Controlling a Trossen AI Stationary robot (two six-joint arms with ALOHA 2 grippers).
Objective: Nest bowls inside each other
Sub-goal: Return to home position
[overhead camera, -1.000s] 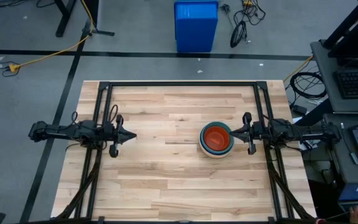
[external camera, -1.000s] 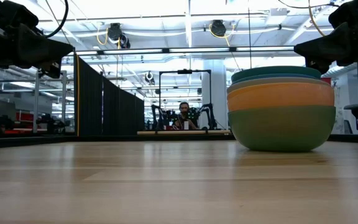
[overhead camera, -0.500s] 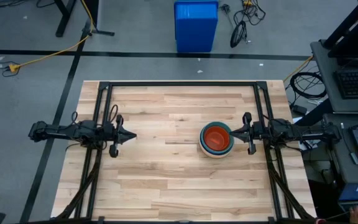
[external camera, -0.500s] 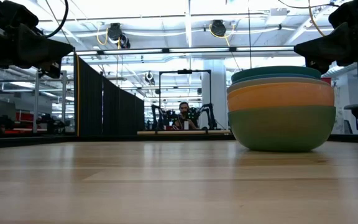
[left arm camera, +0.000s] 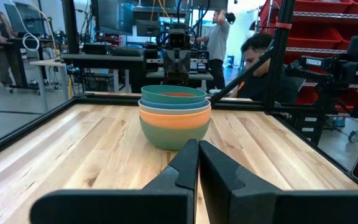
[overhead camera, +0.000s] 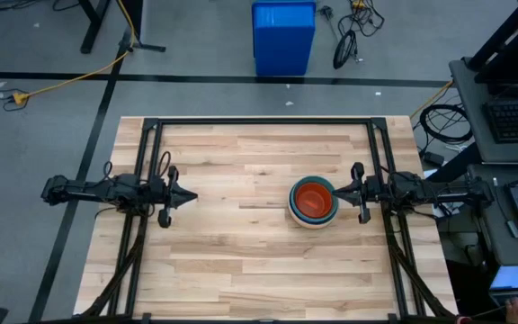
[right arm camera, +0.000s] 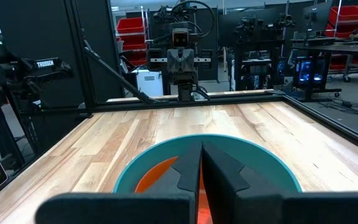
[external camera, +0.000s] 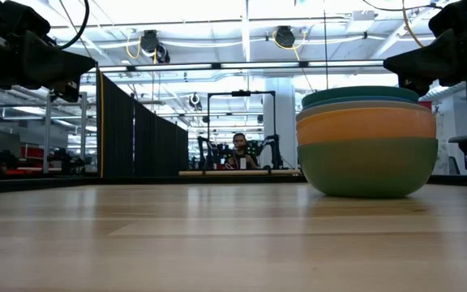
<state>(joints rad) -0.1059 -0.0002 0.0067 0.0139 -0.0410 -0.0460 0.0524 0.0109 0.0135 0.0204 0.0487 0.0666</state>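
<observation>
The bowls stand nested in one stack [overhead camera: 313,202] on the table's right half, the bottom sage green bowl [external camera: 368,166] resting on the wood, orange [external camera: 366,126] above it, teal [left arm camera: 173,94] at the rim, a red-orange one [overhead camera: 313,198] innermost. My right gripper [overhead camera: 338,191] hovers shut and level just right of the stack, above its rim [right arm camera: 201,163]. My left gripper [overhead camera: 192,195] hovers shut and level at the table's left, well away from the stack [left arm camera: 197,163].
A black frame [overhead camera: 259,122] runs along the table's far edge and sides. A big blue bin [overhead camera: 283,36] stands on the floor beyond the table. People [external camera: 239,151] are in the room behind. Bare wood [overhead camera: 241,252] lies between the arms and toward the near edge.
</observation>
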